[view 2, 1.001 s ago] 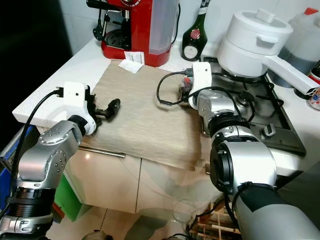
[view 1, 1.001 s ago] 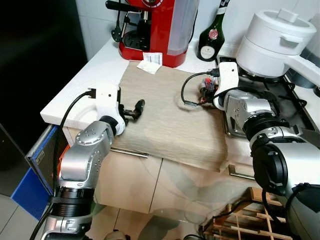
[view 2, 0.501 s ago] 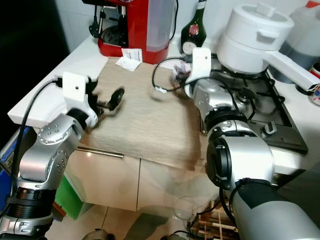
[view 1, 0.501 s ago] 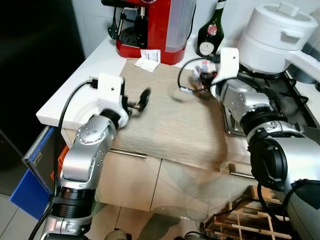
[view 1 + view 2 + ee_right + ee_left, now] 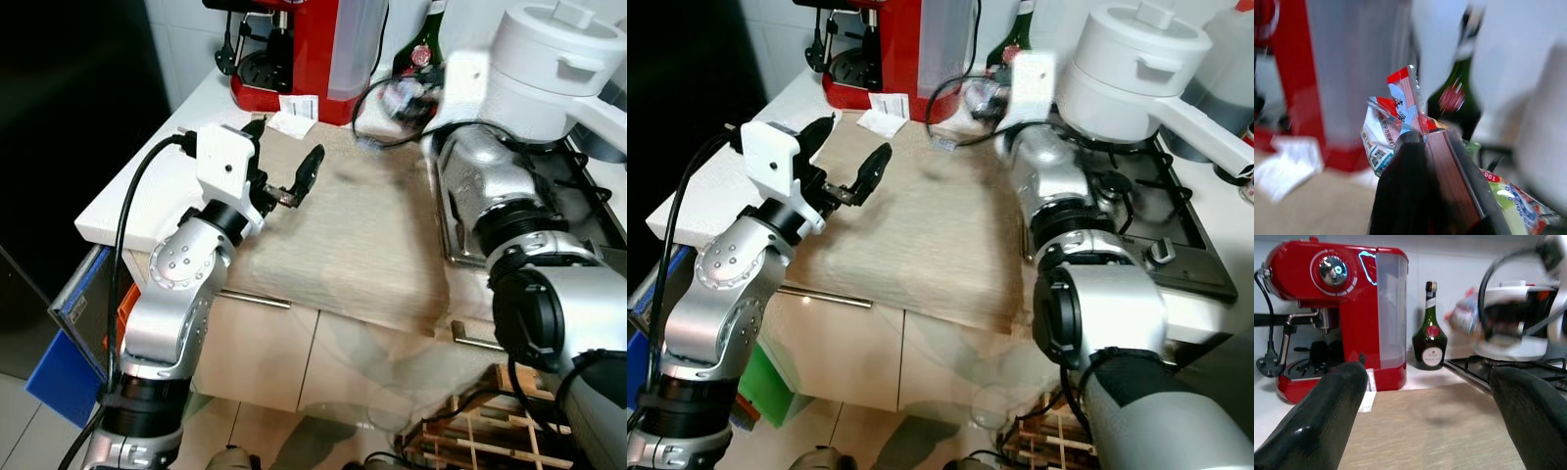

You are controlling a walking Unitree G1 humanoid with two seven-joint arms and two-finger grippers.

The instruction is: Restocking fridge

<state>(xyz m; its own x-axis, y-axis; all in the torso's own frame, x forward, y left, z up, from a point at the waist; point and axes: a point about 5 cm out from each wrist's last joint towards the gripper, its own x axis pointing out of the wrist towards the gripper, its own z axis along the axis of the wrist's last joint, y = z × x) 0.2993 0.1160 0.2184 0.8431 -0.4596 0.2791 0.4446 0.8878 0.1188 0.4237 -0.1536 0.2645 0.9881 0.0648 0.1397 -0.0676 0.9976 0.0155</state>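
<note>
Eye views: right gripper (image 5: 407, 98) blurring near the bottle (image 5: 423, 51); its load is hard to read.

Left gripper (image 5: 844, 157) hanging over the mat (image 5: 921, 225), fingers spread; both arms are raised since earlier.

Right wrist view: fingers (image 5: 1420, 186) pinching a packet (image 5: 1396, 122), its print partly legible.

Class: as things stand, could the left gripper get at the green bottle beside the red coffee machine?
Probably yes: the left gripper is open, and the cloth towards the green bottle looks unobstructed, though the reach is long.
</note>
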